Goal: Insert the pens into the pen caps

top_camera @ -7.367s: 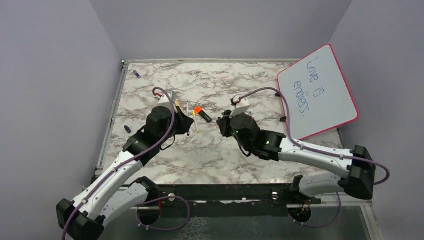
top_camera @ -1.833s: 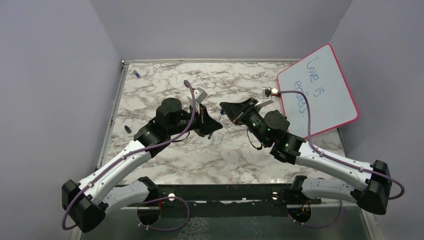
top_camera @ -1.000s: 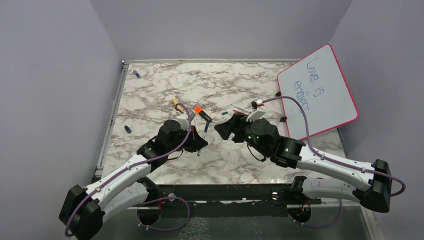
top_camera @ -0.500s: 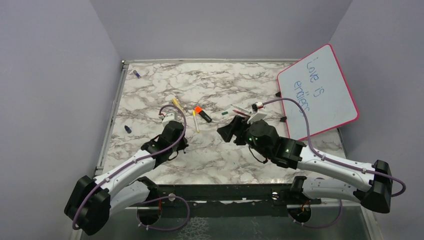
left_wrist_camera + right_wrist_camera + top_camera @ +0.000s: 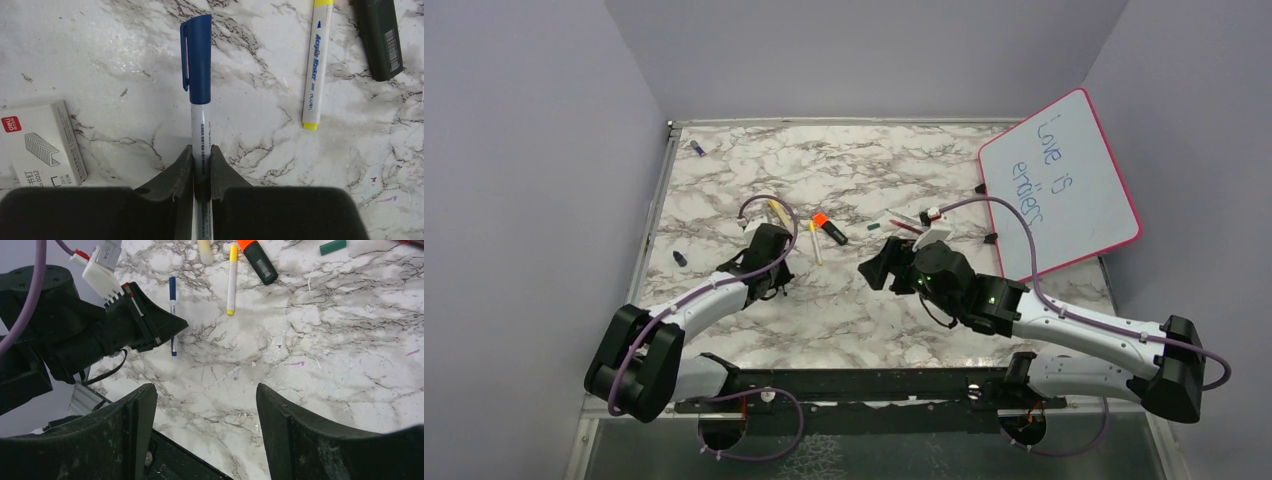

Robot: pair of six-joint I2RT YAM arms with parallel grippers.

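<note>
Left tool (image 5: 201, 154) pinching white pen (image 5: 200, 122), blue cap (image 5: 196, 55) fitted; right tool (image 5: 206, 407) spread.

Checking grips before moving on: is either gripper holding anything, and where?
Left gripper pinches the blue-capped pen by its white barrel, below the cap; right gripper holds nothing.
</note>
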